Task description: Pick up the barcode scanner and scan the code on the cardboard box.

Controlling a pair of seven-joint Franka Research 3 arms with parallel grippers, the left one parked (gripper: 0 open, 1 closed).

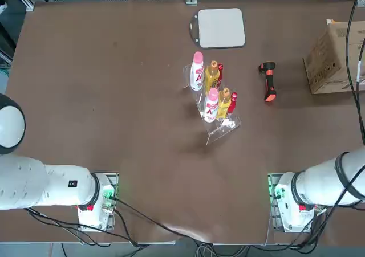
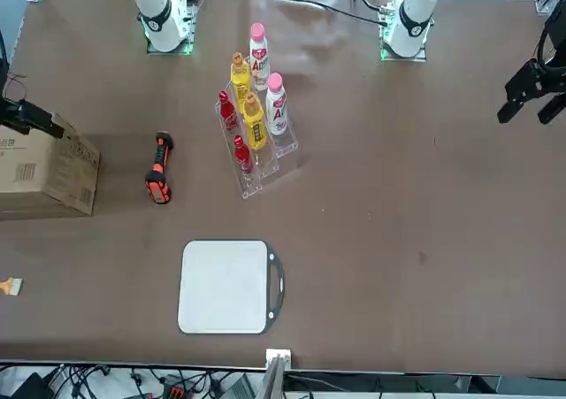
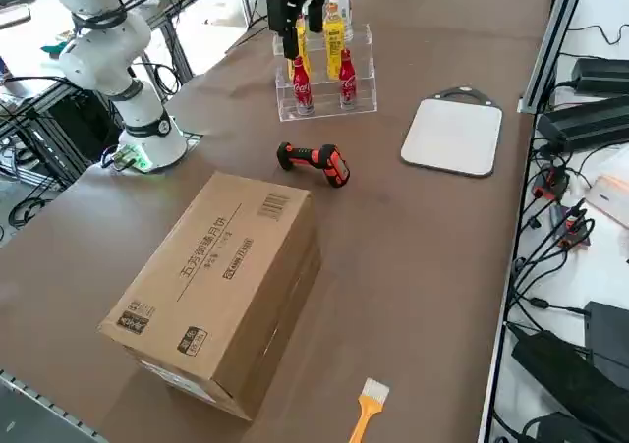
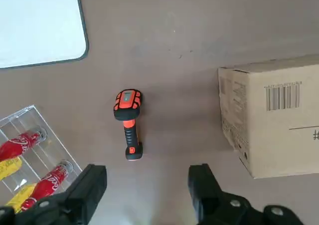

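The barcode scanner [image 1: 268, 81] lies flat on the brown table, its orange-red head toward the far side and its black handle toward the robot; it also shows as the scanner [image 4: 128, 120] in the wrist view. Right of it stands the cardboard box [image 1: 333, 57], with a barcode label [image 4: 282, 96] on its top face. My right gripper [image 4: 147, 185] hangs high above the table on the near side of the scanner. It is open and touches nothing. From the front the gripper [image 2: 35, 120] appears over the box [image 2: 44, 169].
A clear rack of red-capped and yellow bottles [image 1: 212, 94] stands left of the scanner. A flat grey pad [image 1: 220, 28] lies at the far side. A small orange-handled brush [image 3: 369, 404] rests beyond the box near the table edge.
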